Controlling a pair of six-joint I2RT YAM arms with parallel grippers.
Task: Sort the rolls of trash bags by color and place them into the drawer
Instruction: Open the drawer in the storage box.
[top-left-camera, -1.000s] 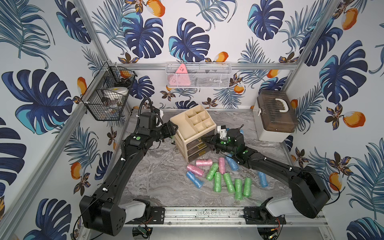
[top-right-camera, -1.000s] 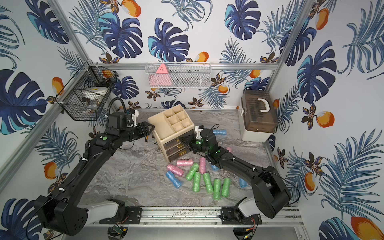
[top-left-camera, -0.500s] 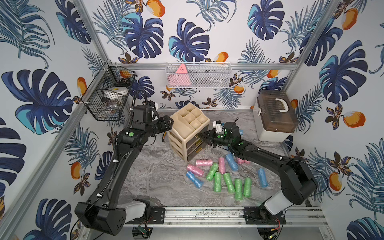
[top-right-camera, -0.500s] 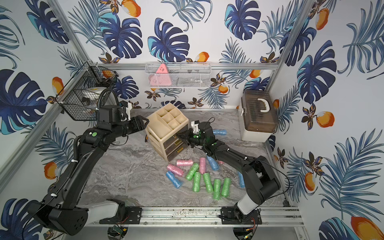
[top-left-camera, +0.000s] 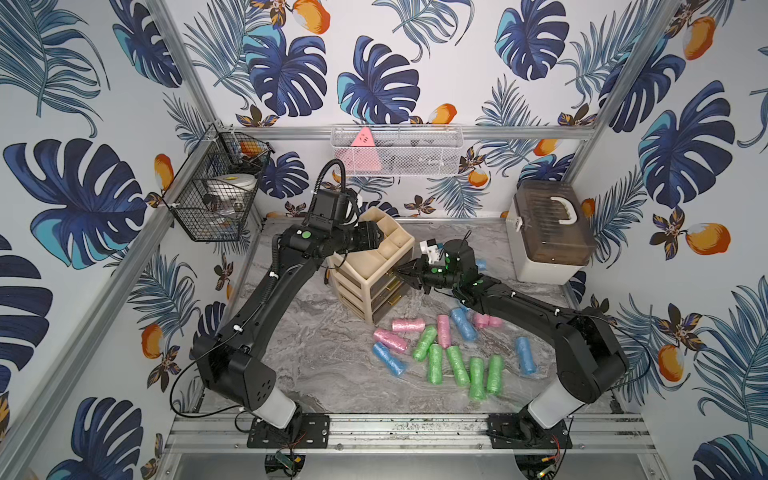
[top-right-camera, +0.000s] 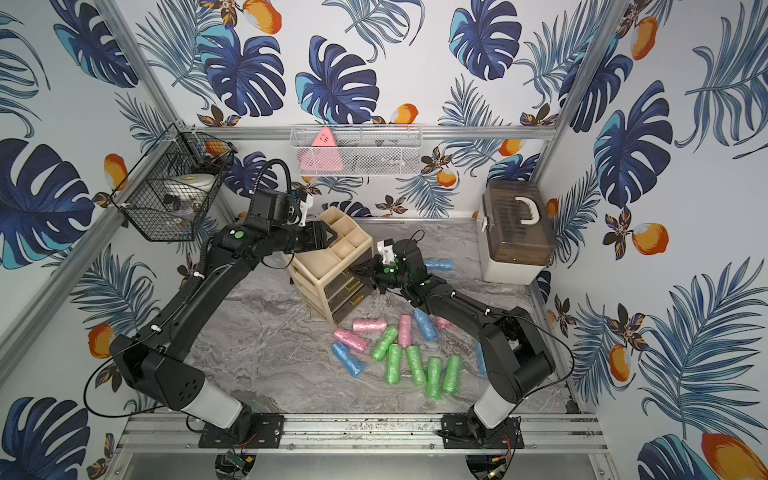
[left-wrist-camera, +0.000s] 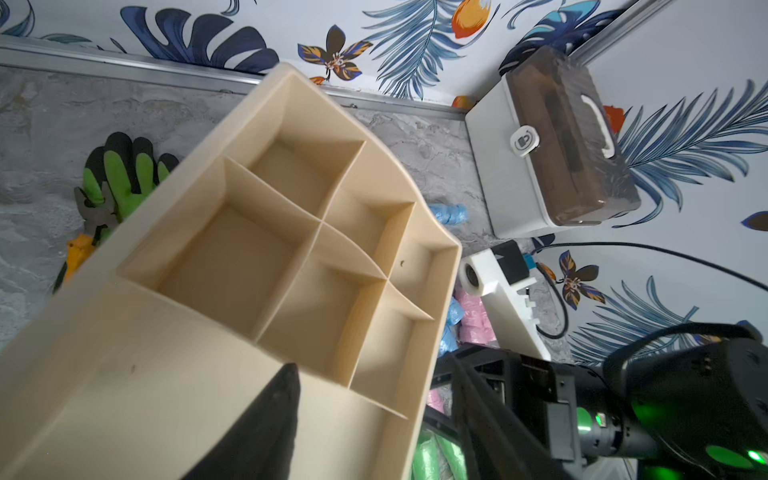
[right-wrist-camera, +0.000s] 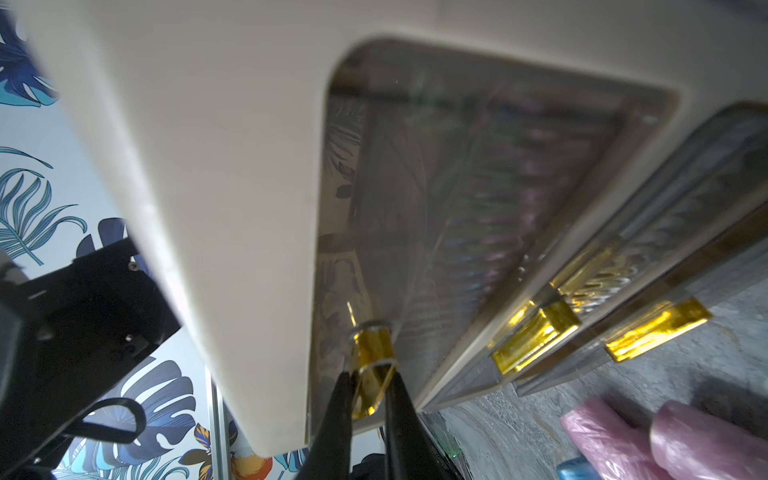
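A beige organizer (top-left-camera: 374, 266) with three drawers stands at the back middle of the table. My right gripper (right-wrist-camera: 370, 376) is shut on the gold handle (right-wrist-camera: 372, 353) of the top drawer (right-wrist-camera: 478, 187), and it shows at the unit's front in both top views (top-left-camera: 401, 274) (top-right-camera: 355, 272). My left gripper (left-wrist-camera: 372, 363) is open over the organizer's top tray (left-wrist-camera: 249, 257). One finger lies over the flat top and the other hangs outside the front edge. Several rolls of trash bags lie loose in front, pink (top-left-camera: 408, 324), blue (top-left-camera: 388, 359) and green (top-left-camera: 458, 365). One blue roll (top-left-camera: 481, 264) sits behind my right arm.
A green work glove (left-wrist-camera: 120, 174) and yellow-handled pliers (left-wrist-camera: 83, 245) lie behind the organizer. A brown-lidded box (top-left-camera: 552, 232) stands at the back right. A black wire basket (top-left-camera: 216, 187) hangs on the left wall and a white mesh shelf (top-left-camera: 397, 149) on the back wall.
The organizer has shifted left and turned a little. My right gripper followed it at the drawer front. My left arm rose and moved to the right over the top tray.
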